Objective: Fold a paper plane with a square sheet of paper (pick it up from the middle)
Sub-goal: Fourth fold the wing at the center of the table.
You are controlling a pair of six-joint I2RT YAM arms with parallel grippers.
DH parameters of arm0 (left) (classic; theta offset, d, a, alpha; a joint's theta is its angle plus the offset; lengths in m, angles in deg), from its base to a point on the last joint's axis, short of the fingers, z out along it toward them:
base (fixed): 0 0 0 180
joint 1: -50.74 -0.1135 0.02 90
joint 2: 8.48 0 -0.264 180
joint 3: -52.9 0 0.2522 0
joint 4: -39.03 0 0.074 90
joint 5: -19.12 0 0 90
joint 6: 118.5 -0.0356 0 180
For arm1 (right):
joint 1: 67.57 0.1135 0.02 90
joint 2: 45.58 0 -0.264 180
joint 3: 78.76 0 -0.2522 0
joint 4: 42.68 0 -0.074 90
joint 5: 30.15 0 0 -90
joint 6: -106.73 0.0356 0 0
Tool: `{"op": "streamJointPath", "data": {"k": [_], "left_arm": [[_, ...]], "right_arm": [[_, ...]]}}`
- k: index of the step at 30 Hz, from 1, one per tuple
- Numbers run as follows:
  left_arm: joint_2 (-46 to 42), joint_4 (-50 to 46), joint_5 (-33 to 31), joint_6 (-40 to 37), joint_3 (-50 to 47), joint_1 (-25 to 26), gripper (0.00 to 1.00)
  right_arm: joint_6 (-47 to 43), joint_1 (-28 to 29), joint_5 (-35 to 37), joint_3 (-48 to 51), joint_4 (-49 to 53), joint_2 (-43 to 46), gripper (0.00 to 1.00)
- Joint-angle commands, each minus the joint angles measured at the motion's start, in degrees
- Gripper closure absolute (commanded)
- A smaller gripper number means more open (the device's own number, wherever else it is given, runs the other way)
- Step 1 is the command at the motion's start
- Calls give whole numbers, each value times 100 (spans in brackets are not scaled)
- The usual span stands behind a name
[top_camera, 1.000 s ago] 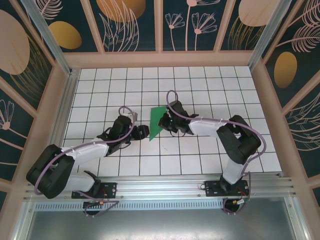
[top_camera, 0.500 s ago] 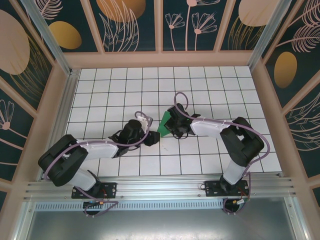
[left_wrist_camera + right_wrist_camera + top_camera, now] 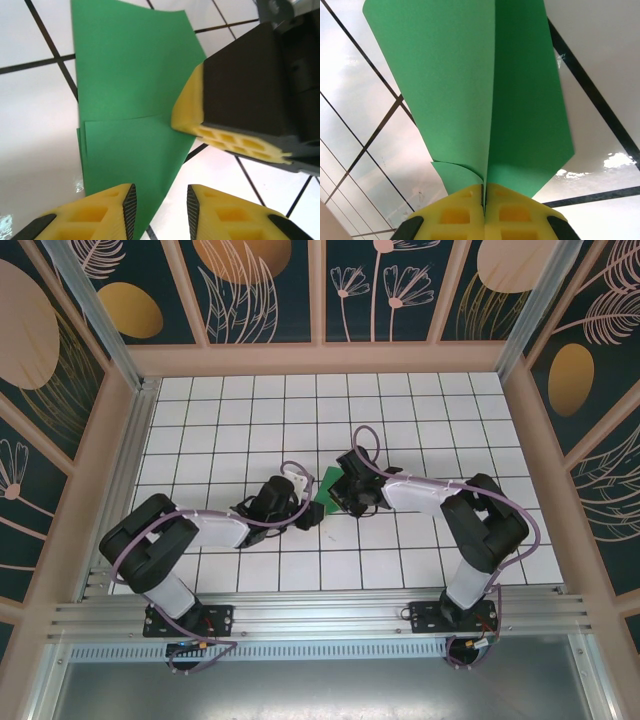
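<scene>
Student: Grip and position were asked for.
Tutor: The folded square sheet of paper [image 3: 460, 90] was pinched along a fold line by the right gripper [image 3: 484, 192], jaws together on it, and was spread forward from the tips. The left gripper [image 3: 161, 200] was seen with jaws apart, the sheet's lower corner in their gap.
Student: Risk was queried.
Tutor: If clamped off the crease, the sheet could be crumpled, or torn by opposed pulls.

White gridded tabletop [image 3: 400, 410], dark floral wall panels [image 3: 270, 290] all round, plus a metal rail [image 3: 320, 615] along the near edge.
</scene>
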Motion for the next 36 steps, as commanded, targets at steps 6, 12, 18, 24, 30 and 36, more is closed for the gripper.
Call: {"op": "streamJointPath", "data": {"k": [6,12,18,24,30,36], "left_arm": [[158,163,-111,-436,50,86,61],[307,-8,-267,-742,172,167,63],[398,7,-348,-776,172,169,66],[405,35,-521,-825,151,167,68],[401,41,-591,-819,104,168,82],[400,161,-651,-608,-14,169,92]], "right_arm": [[138,-67,-254,-227,279,109,99],[197,-85,-415,-269,261,48,99],[233,-112,-548,-289,244,40,99],[235,-129,-673,-325,261,-1,99],[94,-172,-787,-360,255,-34,85],[-493,-226,-773,-587,412,17,54]]}}
